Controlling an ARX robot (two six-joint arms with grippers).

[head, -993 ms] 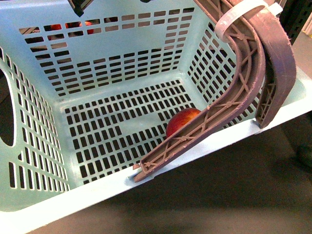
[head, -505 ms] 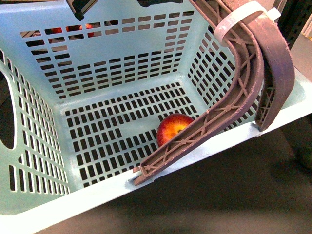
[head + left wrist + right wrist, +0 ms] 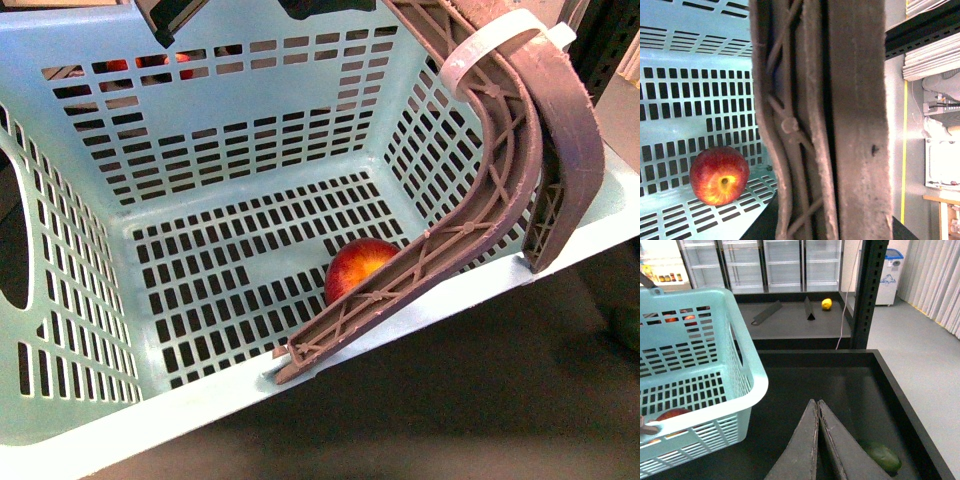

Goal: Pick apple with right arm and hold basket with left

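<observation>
The apple [image 3: 358, 266] lay on the slotted floor inside the basket [image 3: 250, 110], close to the near wall. It was round, so it had no long side. In the left wrist view its stem dimple, with the yellow patch around it, pointed at the camera. In the front view the lower part of the apple was hidden behind a brown handle [image 3: 500, 190].

The two brown handles stood up together at the basket's right side and curved over. A white band [image 3: 490, 38] went around them near the top. The handles filled the middle of the left wrist view, very near the camera. The left gripper's fingers did not show, so we could not tell if it was wide, narrow or holding the handles.

The right gripper [image 3: 814, 403] was outside the basket, above a dark bin [image 3: 900, 400] beside it. Its two fingers were pressed together with nothing between them. A green fruit [image 3: 885, 457] lay in that bin, and a small yellow fruit [image 3: 826, 303] sat far off on a shelf
</observation>
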